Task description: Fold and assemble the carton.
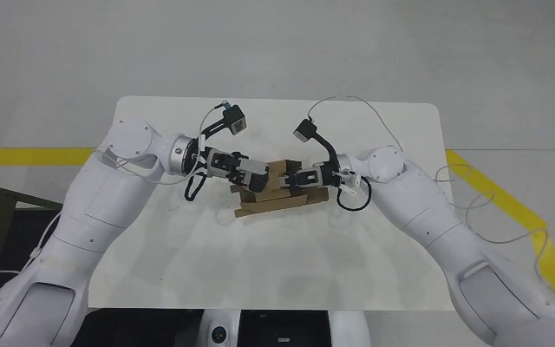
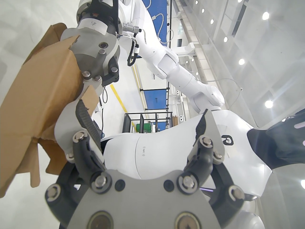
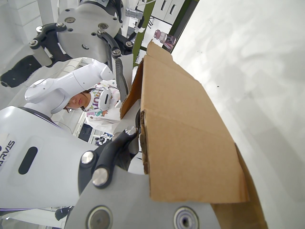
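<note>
**A:** We start at the left pincer (image 2: 143, 109). Its jaws stand wide apart and grip nothing, and one ribbed finger (image 2: 87, 120) lies against a flap of the carton (image 2: 43, 91).

**B:** Facing it we have the right pincer (image 1: 292, 180), closed on a cardboard wall. In its own wrist view that wall runs straight through its grip, with one finger pressed to the raw edge.

**A:** So the carton sits between the two. It's brown and half-formed, with flaps sticking out at angles.

**B:** From the top we see it over the middle of the white table (image 1: 390, 260), where both arms meet at it from either side. It is held up clear of the tabletop.

**A:** We cannot see into it; its inside is hidden from us.

**B:** Moving outward, the table stands on a grey floor, and a yellow line (image 1: 35, 156) runs off on both sides.

**A:** Past the left pincer we catch the room. There are blue panels (image 2: 156, 96), a black shelf frame (image 2: 147, 120) with a green box (image 2: 144, 127) behind it, and rows of ceiling lights (image 2: 265, 15).

**B:** On the right wrist's side we see a green rack (image 3: 176, 17) beside white cabinets (image 3: 166, 3).
</note>
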`<state>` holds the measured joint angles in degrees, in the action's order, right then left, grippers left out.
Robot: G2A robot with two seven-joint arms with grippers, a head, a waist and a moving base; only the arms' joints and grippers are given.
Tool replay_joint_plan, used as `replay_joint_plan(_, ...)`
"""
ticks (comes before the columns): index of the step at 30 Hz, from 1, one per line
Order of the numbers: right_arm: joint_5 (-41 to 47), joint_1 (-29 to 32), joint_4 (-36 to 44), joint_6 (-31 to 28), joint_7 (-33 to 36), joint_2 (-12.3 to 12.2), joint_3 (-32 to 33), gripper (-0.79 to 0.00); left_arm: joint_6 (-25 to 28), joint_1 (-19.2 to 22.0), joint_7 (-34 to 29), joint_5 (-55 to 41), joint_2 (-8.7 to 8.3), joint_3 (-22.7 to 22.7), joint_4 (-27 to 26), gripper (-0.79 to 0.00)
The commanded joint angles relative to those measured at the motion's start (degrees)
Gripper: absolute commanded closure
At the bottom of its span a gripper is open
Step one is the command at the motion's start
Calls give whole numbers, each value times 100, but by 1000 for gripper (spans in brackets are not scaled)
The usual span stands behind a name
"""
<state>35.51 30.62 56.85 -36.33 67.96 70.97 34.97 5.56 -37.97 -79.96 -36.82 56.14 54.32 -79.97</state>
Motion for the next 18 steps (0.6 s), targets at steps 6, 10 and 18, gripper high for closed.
replay_joint_plan(6, 2, 42, -58, -15, -15, -74, 194, 0, 24, -35, 20, -79, -19, 198, -4, -785)
replay_joint_plan(10, -25, 78, -29, 14, 15, -144, 336, 0, 14, -150, 20, -28, -67, 380, -13, -785)
replay_joint_plan(18, -74, 243, 347, 215, 215, -260, 473, 0, -26, -380, 86, 228, -108, 465, 164, -785)
